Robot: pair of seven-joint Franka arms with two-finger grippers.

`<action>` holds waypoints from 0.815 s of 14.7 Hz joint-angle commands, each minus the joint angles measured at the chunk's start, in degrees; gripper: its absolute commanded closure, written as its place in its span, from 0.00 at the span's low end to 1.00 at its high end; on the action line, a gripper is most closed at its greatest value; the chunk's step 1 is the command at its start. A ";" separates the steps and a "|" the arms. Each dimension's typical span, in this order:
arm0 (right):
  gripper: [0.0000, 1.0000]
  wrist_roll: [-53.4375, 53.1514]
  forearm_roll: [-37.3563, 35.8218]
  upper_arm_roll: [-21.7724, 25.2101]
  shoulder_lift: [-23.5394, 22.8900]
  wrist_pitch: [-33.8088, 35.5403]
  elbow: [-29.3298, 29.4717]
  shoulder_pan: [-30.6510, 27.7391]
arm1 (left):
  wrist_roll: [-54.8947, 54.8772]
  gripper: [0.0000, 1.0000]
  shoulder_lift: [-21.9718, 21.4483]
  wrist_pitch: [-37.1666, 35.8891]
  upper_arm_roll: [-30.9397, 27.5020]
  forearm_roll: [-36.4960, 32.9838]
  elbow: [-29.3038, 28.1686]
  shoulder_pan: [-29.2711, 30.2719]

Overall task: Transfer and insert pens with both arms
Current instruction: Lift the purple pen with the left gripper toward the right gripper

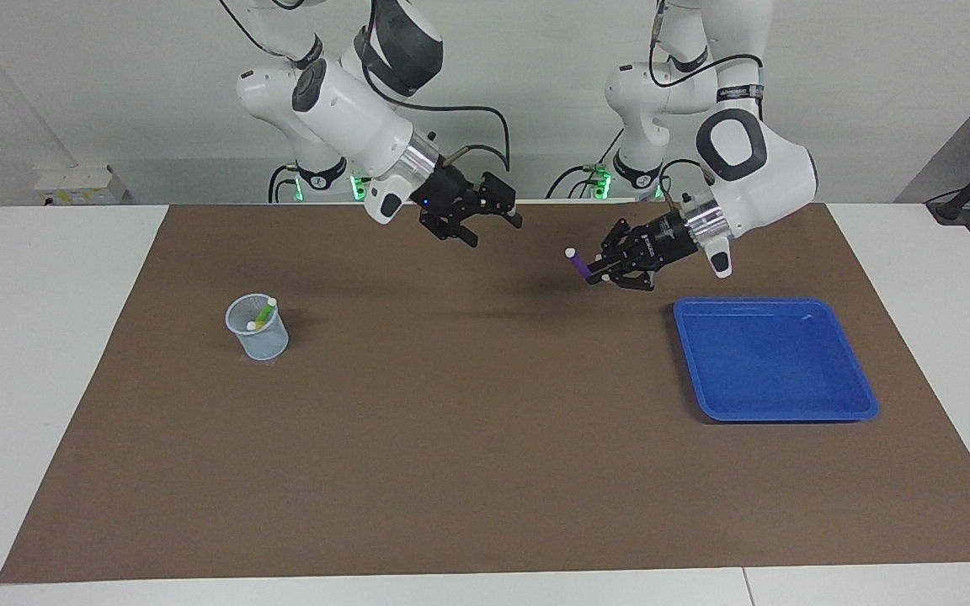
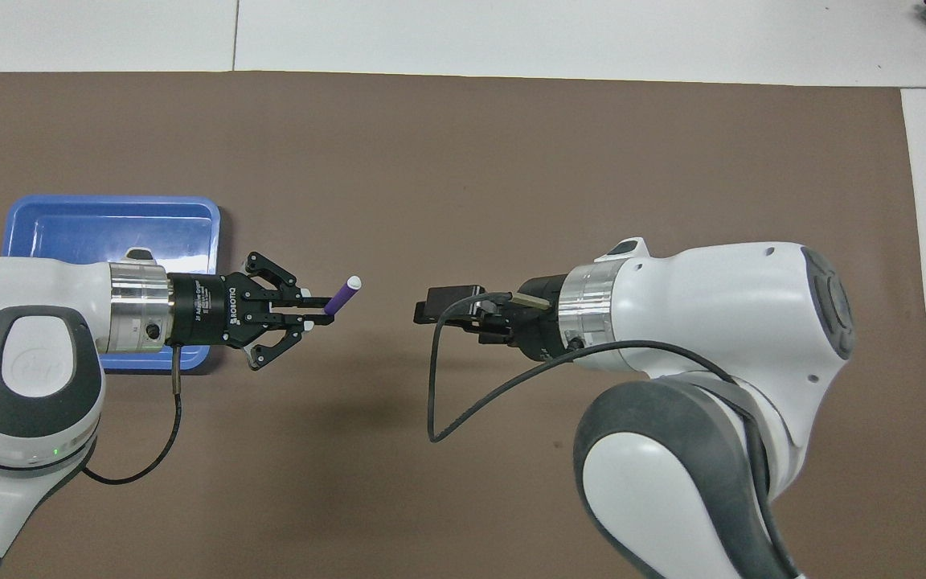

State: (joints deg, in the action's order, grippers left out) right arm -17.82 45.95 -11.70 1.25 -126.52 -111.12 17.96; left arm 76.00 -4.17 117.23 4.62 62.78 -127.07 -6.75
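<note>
Here the left hand (image 1: pixel 593 274) pinches the purple pen (image 1: pixel 577 265) by its lower end, whitish tip up, above the brown mat (image 1: pixel 468 438) just beside the blue tray (image 1: pixel 775 358). Facing it, well apart, the right hand (image 1: pixel 498 220) hangs with fingers spread wide. The green pen (image 1: pixel 264 313) and yellow pen (image 1: pixel 255 323) stand in the mesh cup (image 1: pixel 258 328) under neither hand.

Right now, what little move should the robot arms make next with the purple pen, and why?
Probably the right gripper should ease toward the purple pen to take it. The left gripper holds that pen up over the brown mat, white tip toward the open right gripper, with a gap between them. The green pen and the yellow pen already stand in the cup.
</note>
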 commanded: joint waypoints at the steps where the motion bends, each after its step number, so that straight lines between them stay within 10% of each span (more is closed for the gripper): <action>1: 0.00 -1.60 -0.15 -1.05 0.07 -2.74 0.91 3.02 | 0.55 1.00 -2.34 1.34 -0.66 1.29 -2.39 -1.07; 6: 0.00 -3.62 -2.53 -1.13 -3.00 -18.57 0.56 10.16 | 0.55 1.00 -2.69 1.25 -0.66 3.13 -2.83 -1.69; 12: 0.00 -3.27 -2.79 -0.96 -3.18 -18.06 0.03 8.67 | 0.55 1.00 -3.30 0.99 -0.66 3.13 -3.62 -2.48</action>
State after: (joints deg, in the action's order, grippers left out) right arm -20.59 44.70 -12.26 -2.01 -144.83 -110.88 27.90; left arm 76.01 -4.77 117.30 4.58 64.55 -127.99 -8.09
